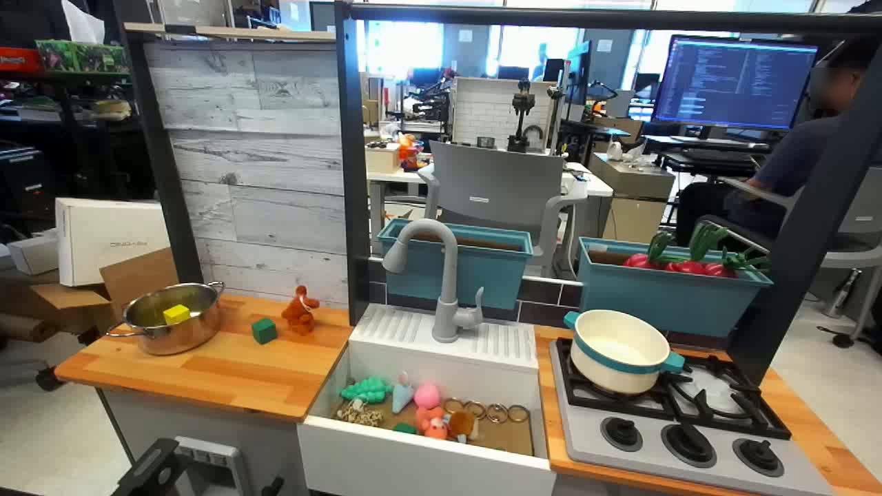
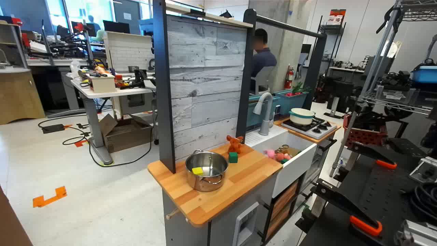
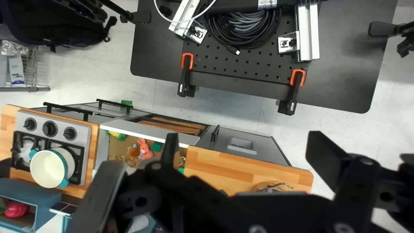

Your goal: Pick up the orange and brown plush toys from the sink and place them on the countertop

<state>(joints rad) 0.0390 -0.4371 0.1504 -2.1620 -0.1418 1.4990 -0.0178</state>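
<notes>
The black end effector [image 3: 245, 148] is spread wide, empty; an orange plush toy [image 1: 300, 313] sits on the light-brown wooden worktop [image 1: 234, 375], a brown plush toy [image 1: 460, 422] in the white sink [image 1: 427, 468].

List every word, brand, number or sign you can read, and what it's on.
No text reads clearly.
Monitor: lines of text, too small.
White box: lettering, too blurred.
Red box: lettering, too small.
White label on the grey chair: too small.
Clamps: white markings, too small.
Silvery label on the black bar: too blurred.
Other small marks can't be made out either.
</notes>
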